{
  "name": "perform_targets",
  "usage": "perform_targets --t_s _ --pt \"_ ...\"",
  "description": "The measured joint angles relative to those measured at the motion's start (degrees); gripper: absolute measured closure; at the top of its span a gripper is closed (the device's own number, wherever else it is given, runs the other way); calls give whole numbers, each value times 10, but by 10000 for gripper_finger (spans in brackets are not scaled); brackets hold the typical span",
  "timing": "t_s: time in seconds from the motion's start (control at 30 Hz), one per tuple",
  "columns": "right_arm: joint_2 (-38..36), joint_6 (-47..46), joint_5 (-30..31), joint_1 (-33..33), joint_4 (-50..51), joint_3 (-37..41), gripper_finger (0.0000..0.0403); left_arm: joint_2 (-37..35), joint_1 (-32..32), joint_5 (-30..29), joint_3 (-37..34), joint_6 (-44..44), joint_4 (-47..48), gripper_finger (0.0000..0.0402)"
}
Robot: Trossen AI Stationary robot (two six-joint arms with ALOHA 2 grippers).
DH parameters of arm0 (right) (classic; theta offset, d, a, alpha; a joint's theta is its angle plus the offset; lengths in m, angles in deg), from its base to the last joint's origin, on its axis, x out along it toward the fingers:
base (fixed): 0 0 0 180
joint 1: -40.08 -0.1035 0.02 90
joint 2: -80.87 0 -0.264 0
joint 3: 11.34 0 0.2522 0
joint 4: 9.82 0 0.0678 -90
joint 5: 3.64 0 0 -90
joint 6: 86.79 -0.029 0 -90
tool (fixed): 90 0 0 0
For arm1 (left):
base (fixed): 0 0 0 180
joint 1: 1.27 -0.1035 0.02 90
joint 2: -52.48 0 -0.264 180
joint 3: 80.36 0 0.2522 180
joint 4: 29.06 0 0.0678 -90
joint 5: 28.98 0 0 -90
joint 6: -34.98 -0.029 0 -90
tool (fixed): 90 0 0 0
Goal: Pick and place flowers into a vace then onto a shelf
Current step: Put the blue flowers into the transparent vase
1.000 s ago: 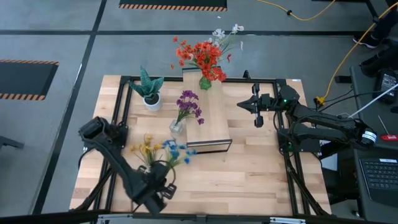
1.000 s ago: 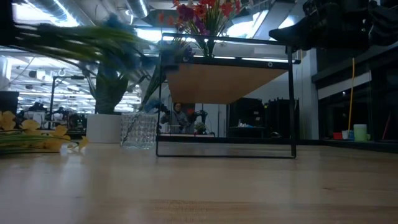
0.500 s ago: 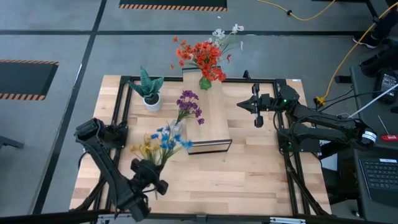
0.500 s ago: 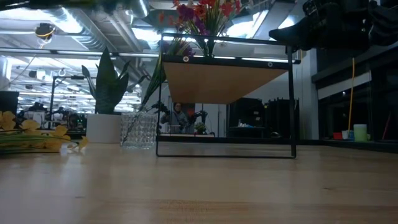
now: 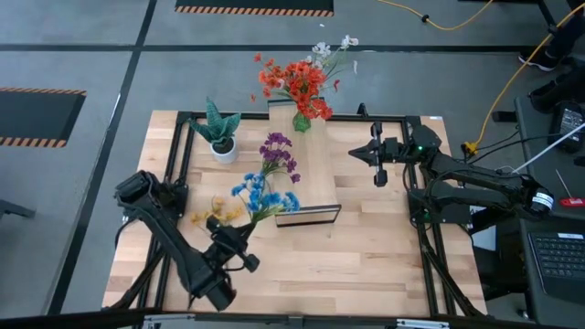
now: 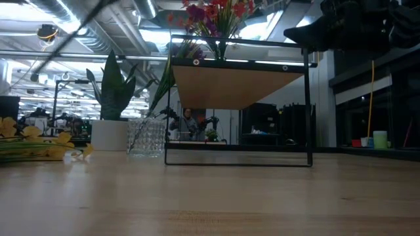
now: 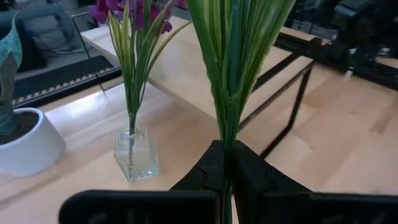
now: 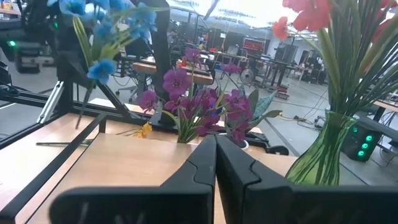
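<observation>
Your left tool [image 5: 239, 249] is pinched tight on the stems of the blue flower bunch [image 5: 257, 197], low on the bundle, and the bunch is lifted off the bench [image 5: 366, 247]. Its long axis runs from the tool up and away toward the shelf [image 5: 309, 174], so the blue heads hang by the shelf's near left corner.

What the next move turns on, as I read it, is the small clear glass vase [image 7: 135, 154]. In the left wrist view it stands ahead of the tool and off to one side of the held stems, so you are not lined up over its mouth yet. The stem ends stick out below the tool, so you would have to bring the bunch upright before it can go in.

That vase already holds the purple flowers [image 5: 279, 153], whose leaves and heads crowd the opening. The shelf's dark frame leg is just beside it, and the potted green plant [image 5: 219, 132] stands on the far side. The yellow flowers [image 5: 212, 216] lie flat on the bench near your tool.

The right tool [image 5: 378, 174], fingers pressed together on nothing, waits beside the shelf's right edge, farther from the vase. The red flowers in the green vase [image 5: 301, 120] stand on the shelf's far end.
</observation>
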Motion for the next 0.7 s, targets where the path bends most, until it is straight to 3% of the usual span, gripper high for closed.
perform_targets --t_s 0.17,0.37,0.53,0.7 --pt "0 2 0 0 -12 0 391 0 -13 -12 -44 -8 -34 396" --pt "0 2 0 0 -30 0 391 0 -11 -41 -122 82 -47 396" --pt "0 2 0 0 -47 0 391 -1 -13 -106 -179 147 -41 396" --pt "0 0 0 0 -62 0 391 -27 -36 -136 -227 166 -40 396"
